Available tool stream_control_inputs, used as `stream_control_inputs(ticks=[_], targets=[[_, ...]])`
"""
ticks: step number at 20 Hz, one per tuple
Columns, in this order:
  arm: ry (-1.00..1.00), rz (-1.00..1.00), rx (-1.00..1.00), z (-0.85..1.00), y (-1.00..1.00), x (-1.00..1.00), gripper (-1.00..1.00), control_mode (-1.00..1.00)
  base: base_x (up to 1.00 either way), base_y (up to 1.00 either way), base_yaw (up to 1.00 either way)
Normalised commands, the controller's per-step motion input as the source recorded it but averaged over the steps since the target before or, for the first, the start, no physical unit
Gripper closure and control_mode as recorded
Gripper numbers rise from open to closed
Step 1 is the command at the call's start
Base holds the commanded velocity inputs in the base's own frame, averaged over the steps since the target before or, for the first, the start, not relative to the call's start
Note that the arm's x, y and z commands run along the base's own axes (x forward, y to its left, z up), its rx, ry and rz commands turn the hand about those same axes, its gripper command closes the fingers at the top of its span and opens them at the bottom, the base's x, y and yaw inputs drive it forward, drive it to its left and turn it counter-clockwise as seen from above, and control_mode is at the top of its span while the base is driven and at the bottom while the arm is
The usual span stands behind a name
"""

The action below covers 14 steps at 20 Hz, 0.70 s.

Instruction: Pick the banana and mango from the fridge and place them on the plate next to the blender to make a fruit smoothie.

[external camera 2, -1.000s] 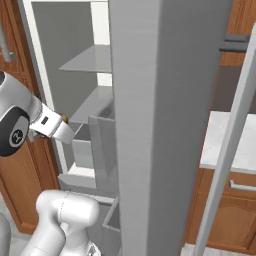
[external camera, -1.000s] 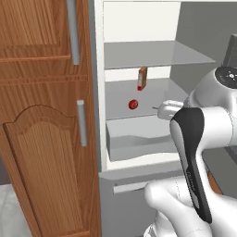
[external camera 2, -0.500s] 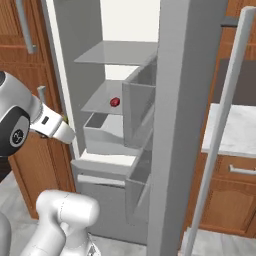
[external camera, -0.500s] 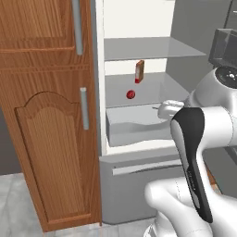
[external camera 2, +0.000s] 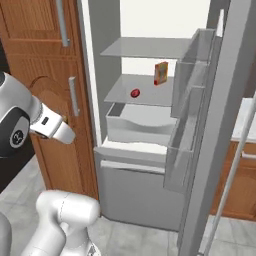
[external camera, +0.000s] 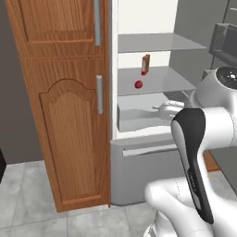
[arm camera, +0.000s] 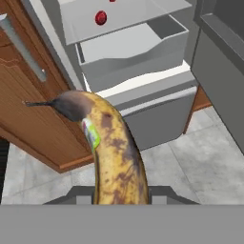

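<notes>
Fridge (external camera 2: 150, 195) stands open ahead of the gripper (arm camera: 119, 193), its white inside facing the hand, with flat grey shelves, a pale grey drawer (external camera 2: 142, 131) below them and a grey lower front lowest of all. Its open door (external camera 2: 220, 125) swings out to the gripper's right in the right base view, with see-through bins along its inner face. Brown wooden cabinet (external camera: 65, 111) with grey bar handles stands just beside the fridge, on the gripper's left in the hand view.

Gripper jaws are clamped on the banana (arm camera: 112, 147), which rises from between them in the hand view: yellow, heavily brown-speckled, with a dark stem end pointing up and to the left and a small green and red sticker near that end. The banana is out of the fridge, held in front of it over the grey tiled floor (arm camera: 200, 162).

Beyond the gripper, on the lower shelf above the drawer, lies the mango (external camera 2: 135, 93), small, red and glossy, toward the shelf's front left and well apart from the hand. An upright orange-red carton (external camera 2: 161, 73) stands on the same shelf, behind the mango and to its right in both base views, near but not touching it.
</notes>
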Motion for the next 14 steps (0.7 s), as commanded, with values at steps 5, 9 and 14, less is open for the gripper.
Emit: stream_control_inputs(ticks=[5,9,14], targets=[[0.0,0.0,0.0,0.0,0.0,0.0,1.0,1.0,-0.29,0.62,-0.2],[0.0,0.0,0.0,0.0,0.0,0.0,1.0,1.0,-0.33,0.52,-0.38],[0.0,0.0,0.0,0.0,0.0,0.0,1.0,1.0,-0.4,0.31,-0.55]])
